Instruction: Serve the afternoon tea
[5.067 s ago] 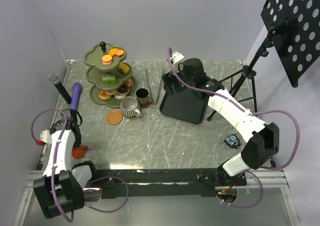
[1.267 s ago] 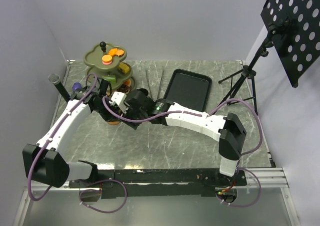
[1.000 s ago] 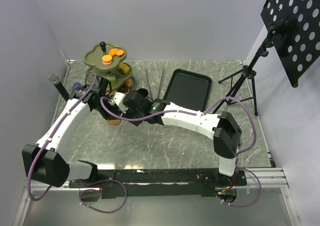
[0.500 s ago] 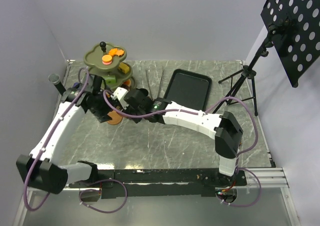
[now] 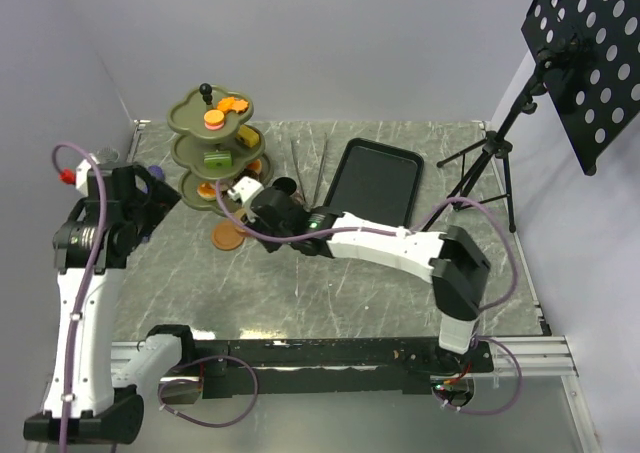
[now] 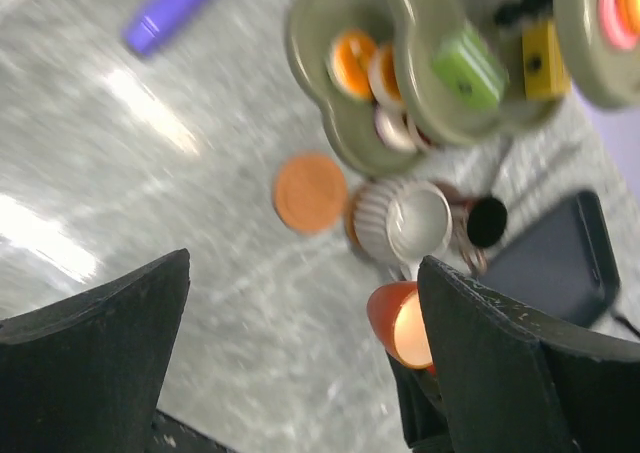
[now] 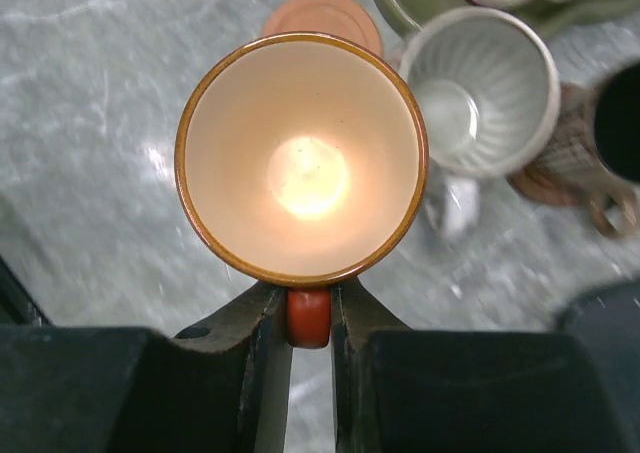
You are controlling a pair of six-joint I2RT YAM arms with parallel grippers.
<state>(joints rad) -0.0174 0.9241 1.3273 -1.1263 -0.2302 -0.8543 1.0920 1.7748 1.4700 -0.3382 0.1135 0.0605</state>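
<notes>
Right jaws: clenched on the little red handle of the copper cup (image 7: 300, 158). It's a handle pinch, so the bowl rides upright, mouth up, and nothing shows inside.
Copper cup: out on the reaching right arm (image 5: 390, 241), at about 5 o'clock of the olive-green stand (image 5: 213, 143). It looks lifted off the counter (image 5: 330, 283), though I can't be certain of the gap.
Bare saucer (image 7: 322, 15): at about 9 o'clock of the held cup, flat on the counter with nothing on it. That's surely the landing spot.
Striped grey cup (image 7: 480, 88): at 2 o'clock of the copper one and very near the bare saucer. A tight neighbour!
Dark cup (image 7: 622, 123): at about 1 o'clock, seated on its own brown saucer (image 7: 555, 178), so one setting is already made up.
Pastries (image 5: 214, 120): sitting on the stand's tiers, with a green pastry (image 6: 470, 63) on the middle level.
Left jaws: released, spread wide, gripping nothing. The left arm (image 5: 85, 263) stands off at 9 o'clock, giving the right arm room across the counter.
Black tray (image 5: 372, 183): at 1 o'clock, with the metal tongs (image 5: 308, 168) just beside its 9 o'clock edge, both out of play.
Step in hand: I'd call it pairing the copper cup with its saucer.
Next move needs: a short carry toward 9 o'clock and a level descent, centred, keeping clear of that striped cup.
</notes>
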